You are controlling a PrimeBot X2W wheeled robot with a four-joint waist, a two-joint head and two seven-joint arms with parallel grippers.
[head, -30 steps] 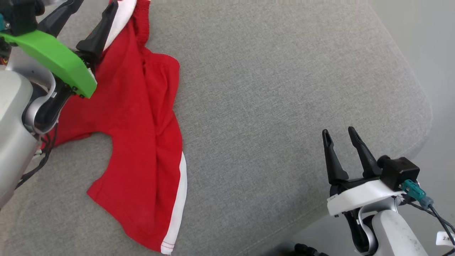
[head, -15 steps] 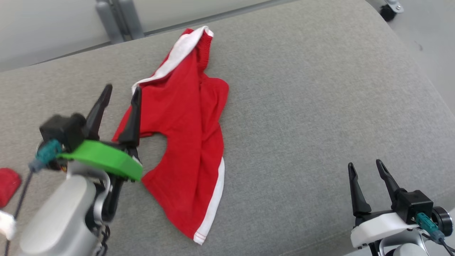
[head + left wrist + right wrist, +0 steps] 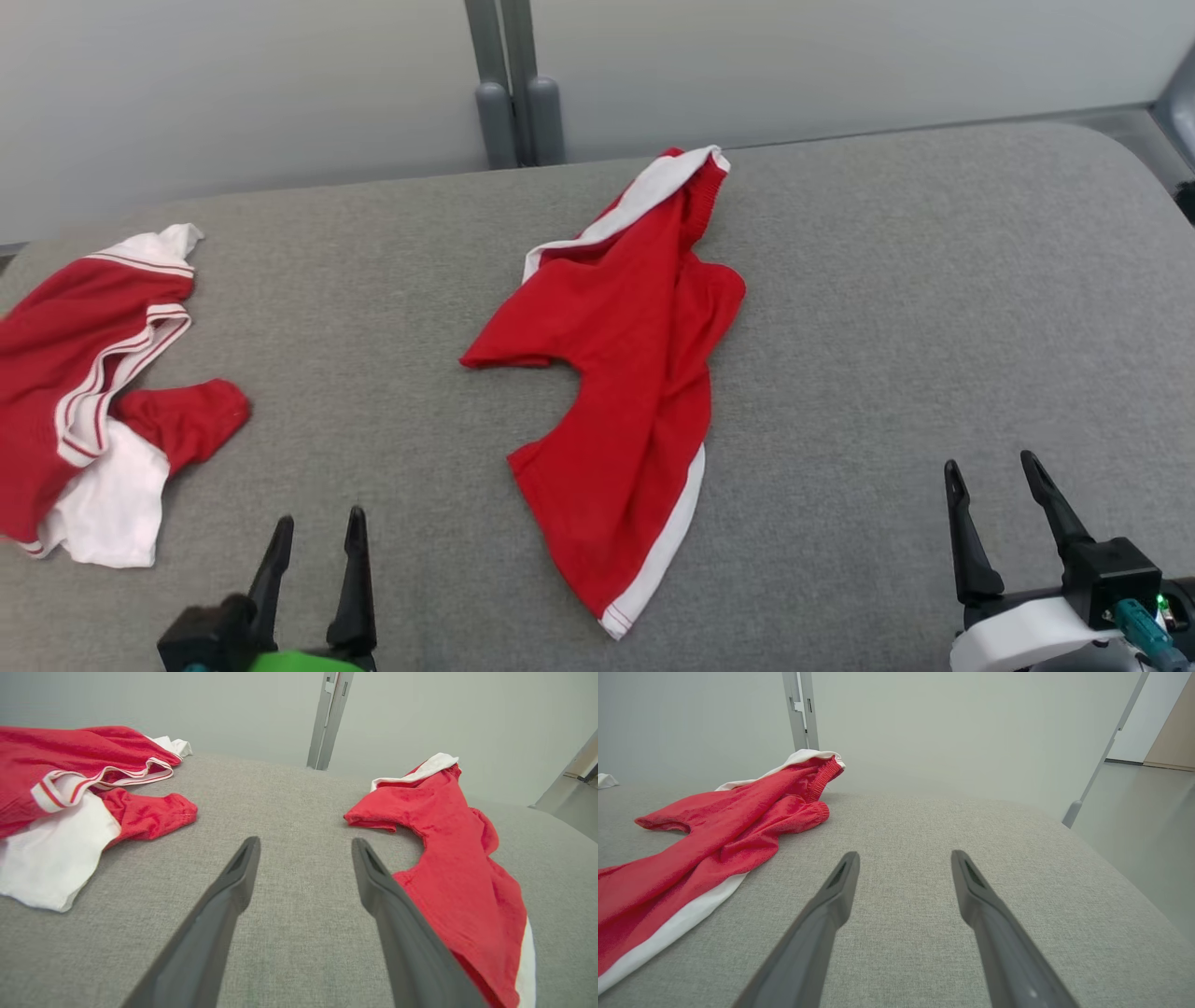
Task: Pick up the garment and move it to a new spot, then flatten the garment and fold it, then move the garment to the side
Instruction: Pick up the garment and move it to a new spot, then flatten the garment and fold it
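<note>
Red-and-white pile [image 3: 84, 373]: 9 o'clock, on the grey cushion [image 3: 934, 280].
Left gripper [image 3: 319, 519]: 7 o'clock, jaws spread, empty.
Garment [image 3: 635, 355]: centre, rumpled on the cushion, apart from both grippers.
Right gripper [image 3: 990, 463]: 5 o'clock, jaws spread, empty.

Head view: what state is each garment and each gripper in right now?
red shorts, crumpled on the grey cushion, unfolded, not held
red and white garment, bunched at the cushion's left end
left gripper, open, empty
right gripper, open, empty
</note>
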